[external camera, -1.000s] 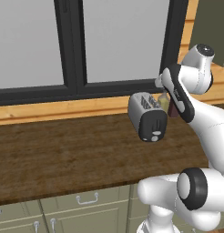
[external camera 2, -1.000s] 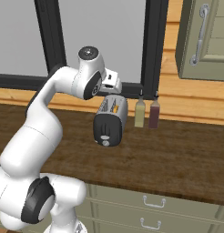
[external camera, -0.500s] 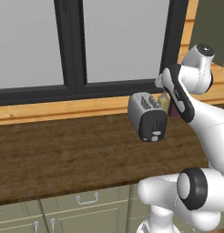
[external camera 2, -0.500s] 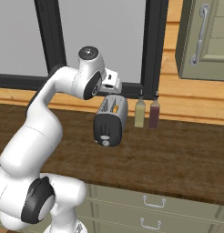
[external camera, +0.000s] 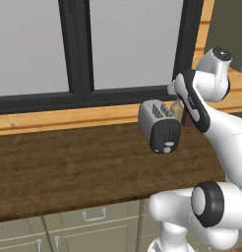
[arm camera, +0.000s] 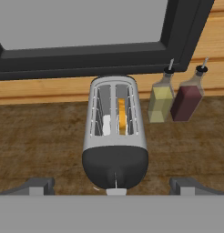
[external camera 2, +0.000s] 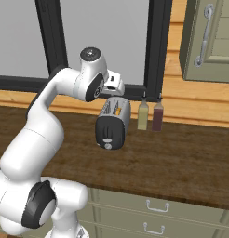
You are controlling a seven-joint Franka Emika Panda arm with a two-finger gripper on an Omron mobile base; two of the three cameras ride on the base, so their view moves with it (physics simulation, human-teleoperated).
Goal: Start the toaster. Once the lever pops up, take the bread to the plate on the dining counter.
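From the left base view, the toaster (external camera: pixel 160 125) was seen on the worktop (external camera: pixel 69 167), nothing shifted since earlier. From the right, likewise. In the hand view, fingertips (arm camera: pixel 36 185) were spread; the bread (arm camera: pixel 121 116) remained in its slot, lever (arm camera: pixel 115 181) apparently unpressed.

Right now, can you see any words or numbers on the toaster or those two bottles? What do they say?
None: no words, numbers or brand marks can be read.
toaster: plain silver body, black end panel with no print; a round pale knob shows on that panel in the base views, unmarked.
yellow bottle: no label.
dark red bottle: no label.
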